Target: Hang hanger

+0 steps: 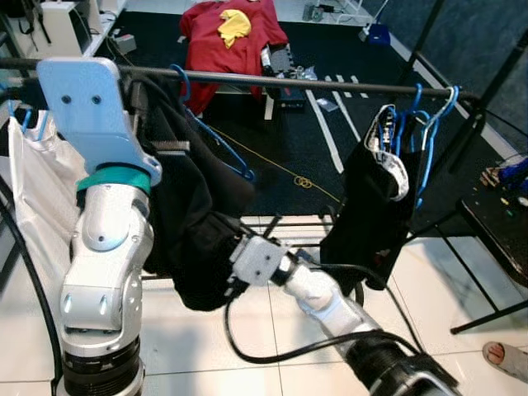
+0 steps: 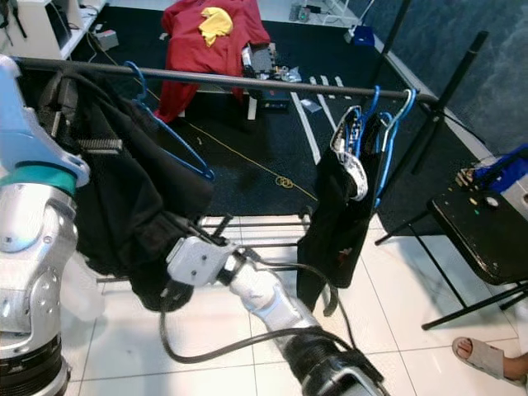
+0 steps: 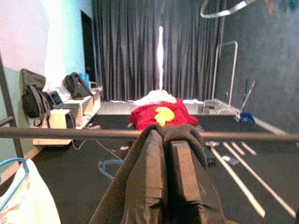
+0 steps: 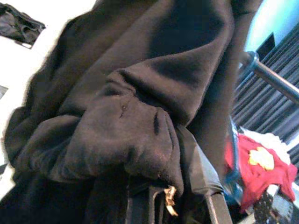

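Held up in front of the rail, the black garment is bulky, limp and swings. Your left end effector is clamped on its top fold at the rail; right end effector pinches lower cloth. Better hold: stiff blue hanger.

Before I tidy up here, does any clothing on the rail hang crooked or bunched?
No. The black garment at the left end of the rail is bunched but held by the grippers, not hung, the blue hanger beside it tilted steeply. The right gripper is buried in its folds. The black garment at the right end hangs straight.
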Controlling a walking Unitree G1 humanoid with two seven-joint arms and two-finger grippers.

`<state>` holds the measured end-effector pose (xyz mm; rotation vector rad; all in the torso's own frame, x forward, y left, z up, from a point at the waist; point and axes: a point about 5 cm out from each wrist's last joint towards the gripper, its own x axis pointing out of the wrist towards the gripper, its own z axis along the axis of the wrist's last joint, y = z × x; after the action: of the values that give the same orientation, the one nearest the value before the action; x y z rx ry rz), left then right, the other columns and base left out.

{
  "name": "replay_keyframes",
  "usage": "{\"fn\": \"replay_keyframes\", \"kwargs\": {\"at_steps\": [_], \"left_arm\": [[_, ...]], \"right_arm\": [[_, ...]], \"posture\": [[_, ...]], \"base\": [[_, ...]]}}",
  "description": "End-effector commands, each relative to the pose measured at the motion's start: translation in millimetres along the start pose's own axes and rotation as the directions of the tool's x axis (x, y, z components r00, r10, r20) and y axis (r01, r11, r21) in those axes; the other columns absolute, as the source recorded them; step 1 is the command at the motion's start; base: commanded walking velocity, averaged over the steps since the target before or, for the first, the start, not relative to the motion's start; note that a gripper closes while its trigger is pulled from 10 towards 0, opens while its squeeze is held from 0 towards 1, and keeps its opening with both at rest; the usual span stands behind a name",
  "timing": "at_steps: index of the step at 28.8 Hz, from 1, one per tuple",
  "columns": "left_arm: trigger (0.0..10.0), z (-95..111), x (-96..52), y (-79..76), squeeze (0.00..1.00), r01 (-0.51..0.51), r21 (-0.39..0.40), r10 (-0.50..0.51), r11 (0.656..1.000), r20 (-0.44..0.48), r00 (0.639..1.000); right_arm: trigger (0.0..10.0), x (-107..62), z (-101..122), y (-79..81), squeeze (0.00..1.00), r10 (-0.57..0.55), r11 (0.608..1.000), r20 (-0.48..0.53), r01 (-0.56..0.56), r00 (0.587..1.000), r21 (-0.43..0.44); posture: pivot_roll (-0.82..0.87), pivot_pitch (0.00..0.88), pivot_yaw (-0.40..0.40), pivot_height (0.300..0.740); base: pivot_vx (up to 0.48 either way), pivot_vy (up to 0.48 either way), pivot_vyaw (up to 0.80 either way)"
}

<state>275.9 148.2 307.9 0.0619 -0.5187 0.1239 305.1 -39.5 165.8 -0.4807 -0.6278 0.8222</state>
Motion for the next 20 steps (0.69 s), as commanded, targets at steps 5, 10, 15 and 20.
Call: {"fn": "replay_keyframes", "kwargs": {"at_steps": [5,10,15,20], "left_arm": [[10.0,-28.1,-4.7,-5.8,0.00,0.054,0.087,-0.041,0.995,-0.136,0.990],[10.0,-87.9,-39.0,-16.0,1.00,0.304,0.166,-0.213,0.938,-0.417,0.884],[10.0,-111.3,-76.8,-22.3,0.00,0.500,0.098,-0.368,0.860,-0.561,0.742],[10.0,-105.2,-123.0,-42.4,0.00,0.790,-0.119,-0.695,0.601,-0.566,0.443]], "right_arm": [[0.0,-10.4,4.0,-12.6,0.00,-0.011,0.996,-0.035,0.015,0.999,0.089],[0.0,-36.0,22.1,-27.1,0.00,0.094,0.953,-0.059,-0.072,0.994,0.295],[0.0,-63.0,34.8,-26.7,0.00,0.209,0.851,-0.059,-0.152,0.976,0.502],[0.0,-98.3,-33.8,-13.9,0.00,0.105,0.752,-0.420,0.204,0.901,0.627]], "posture": [[0.01,0.105,-0.001,0.740],[-0.02,0.121,0.006,0.740],[-0.05,0.130,0.010,0.740],[-0.05,0.140,0.022,0.740]], "base": [[0.000,0.000,0.00],[0.000,0.000,0.00],[0.000,0.000,0.00],[0.000,0.000,0.00]]}}
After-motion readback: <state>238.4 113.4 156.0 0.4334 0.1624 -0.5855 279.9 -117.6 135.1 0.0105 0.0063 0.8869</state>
